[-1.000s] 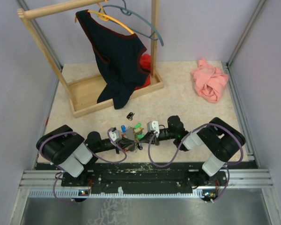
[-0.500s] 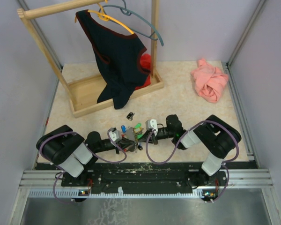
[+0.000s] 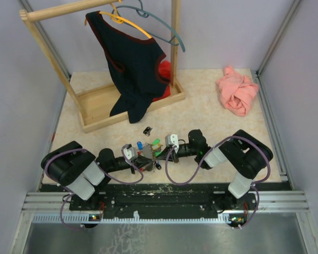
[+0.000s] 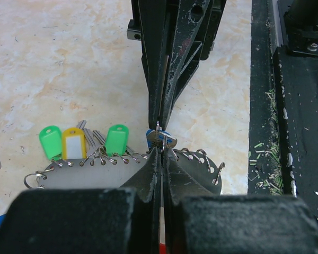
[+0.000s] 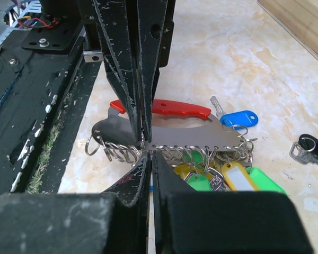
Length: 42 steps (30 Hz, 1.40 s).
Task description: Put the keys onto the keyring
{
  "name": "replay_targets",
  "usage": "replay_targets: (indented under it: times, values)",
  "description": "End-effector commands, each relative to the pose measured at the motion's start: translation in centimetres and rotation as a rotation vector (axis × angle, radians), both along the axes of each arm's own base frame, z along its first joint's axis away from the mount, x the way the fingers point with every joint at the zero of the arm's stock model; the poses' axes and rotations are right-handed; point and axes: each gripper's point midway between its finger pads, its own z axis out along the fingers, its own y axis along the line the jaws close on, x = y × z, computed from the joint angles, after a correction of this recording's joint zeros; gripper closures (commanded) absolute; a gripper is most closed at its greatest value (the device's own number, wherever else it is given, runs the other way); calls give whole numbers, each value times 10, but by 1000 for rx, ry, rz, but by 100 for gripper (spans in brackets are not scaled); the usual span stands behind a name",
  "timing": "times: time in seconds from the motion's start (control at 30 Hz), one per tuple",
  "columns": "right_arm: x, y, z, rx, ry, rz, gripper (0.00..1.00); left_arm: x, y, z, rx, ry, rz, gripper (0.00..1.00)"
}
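Note:
The keyring is a flat grey metal plate (image 5: 191,138) with a red grip (image 5: 180,109) and a row of split rings along one edge. It lies low over the table near the front edge (image 3: 150,154). My left gripper (image 4: 161,153) is shut on a split ring, which shows as a thin strip between its fingers. My right gripper (image 5: 150,153) faces it, shut on a small blue-headed key (image 4: 155,137) right at the plate's ring row. Green keys (image 4: 116,138) and yellow keys (image 4: 74,143) hang from rings. Another blue key (image 5: 239,118) lies beside the plate.
A black fob (image 3: 147,130) lies just behind the keys. A wooden rack (image 3: 95,108) with a dark garment (image 3: 132,63) and hangers stands at the back left, a red cloth in its base. A pink cloth (image 3: 237,95) is at the back right. The black base rail (image 4: 302,106) runs close by.
The right arm has shifted slightly to the left, bringing its gripper closer against the keyring. The left arm and the plate have stayed put. Both grippers stay shut.

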Motion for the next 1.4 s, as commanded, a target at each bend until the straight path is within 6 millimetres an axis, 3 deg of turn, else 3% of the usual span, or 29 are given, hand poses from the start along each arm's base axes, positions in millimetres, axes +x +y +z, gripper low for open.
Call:
replay_targets:
  times: [0.0, 0.63, 1.37]
  values:
    - [-1, -2, 13, 45, -37, 8, 100, -3, -1, 47, -138, -192, -18, 99]
    - [-6, -2, 21, 79, -31, 36, 100, -4, -2, 47, -138, -193, -24, 99]
    - [-3, 1, 14, 58, 4, 35, 100, -5, -2, 47, -139, -196, -33, 99]
